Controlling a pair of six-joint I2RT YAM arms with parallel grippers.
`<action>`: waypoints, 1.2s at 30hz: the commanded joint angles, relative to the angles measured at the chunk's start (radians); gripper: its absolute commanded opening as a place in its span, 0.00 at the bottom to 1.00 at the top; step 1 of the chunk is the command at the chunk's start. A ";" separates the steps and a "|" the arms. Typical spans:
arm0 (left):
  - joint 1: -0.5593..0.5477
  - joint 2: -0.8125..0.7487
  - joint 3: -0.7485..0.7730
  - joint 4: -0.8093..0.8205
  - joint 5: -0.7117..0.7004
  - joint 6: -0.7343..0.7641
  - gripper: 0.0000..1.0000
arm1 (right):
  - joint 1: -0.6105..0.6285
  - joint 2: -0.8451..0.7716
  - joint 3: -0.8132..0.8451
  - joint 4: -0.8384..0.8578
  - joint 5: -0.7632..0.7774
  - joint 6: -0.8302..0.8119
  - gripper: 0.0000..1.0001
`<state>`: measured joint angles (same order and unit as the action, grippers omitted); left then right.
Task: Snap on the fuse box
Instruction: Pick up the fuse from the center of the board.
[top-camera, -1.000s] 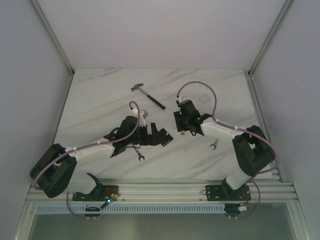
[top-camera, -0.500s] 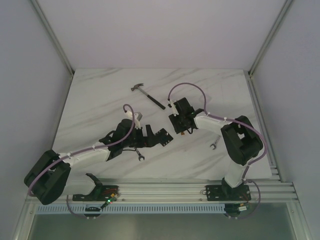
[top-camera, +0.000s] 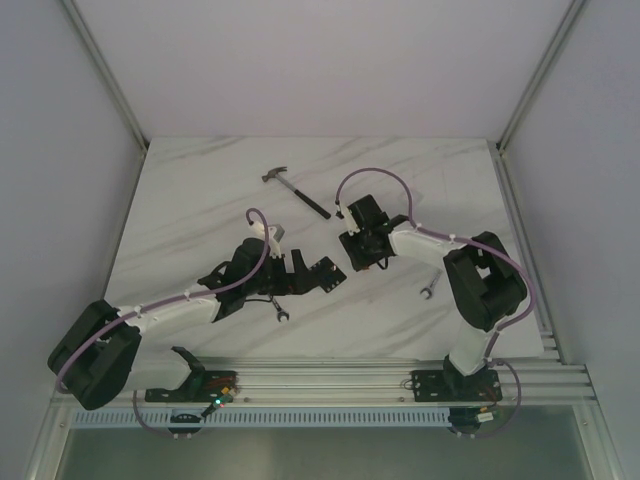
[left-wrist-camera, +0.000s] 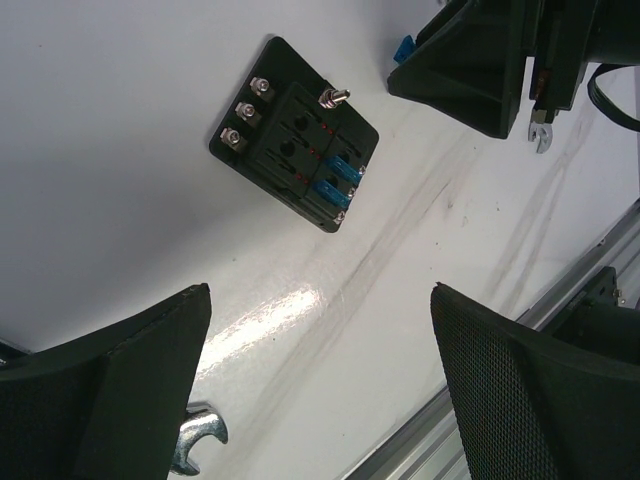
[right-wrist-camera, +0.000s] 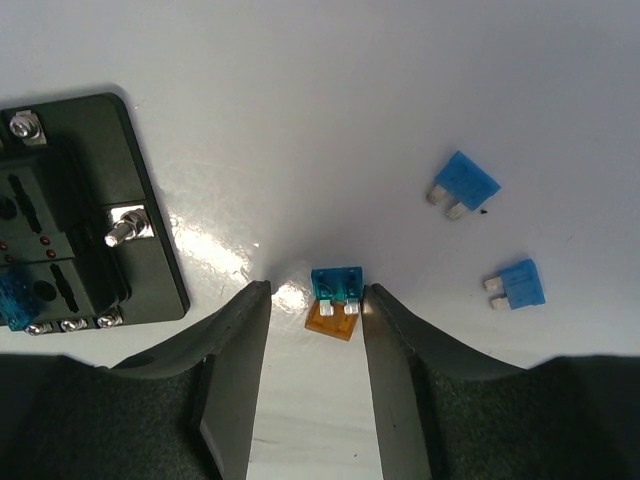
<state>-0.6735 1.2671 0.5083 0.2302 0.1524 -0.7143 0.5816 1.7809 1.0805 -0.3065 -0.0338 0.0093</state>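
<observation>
Black right hand (right-wrist-camera: 317, 291) low, apparently straddling teal fuse (right-wrist-camera: 337, 283)

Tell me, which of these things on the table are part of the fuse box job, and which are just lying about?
Job in hand:
- fuse box
- teal fuse, between the right gripper's open fingers
- orange fuse touching it; likely also the two blue fuses nearby

Lying about:
- hammer
- small wrench by the right arm
- second wrench by the left arm
</observation>
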 joint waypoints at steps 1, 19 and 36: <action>0.006 -0.001 -0.010 -0.015 0.000 -0.011 1.00 | 0.001 0.000 0.033 -0.072 -0.009 -0.029 0.49; 0.006 -0.012 -0.016 -0.015 0.001 -0.018 1.00 | 0.001 0.107 0.125 -0.161 0.038 -0.015 0.38; 0.006 -0.012 -0.013 -0.016 0.016 -0.019 1.00 | 0.002 0.167 0.181 -0.220 0.018 -0.055 0.38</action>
<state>-0.6731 1.2667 0.4976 0.2234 0.1562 -0.7254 0.5816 1.8881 1.2434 -0.4816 -0.0139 -0.0349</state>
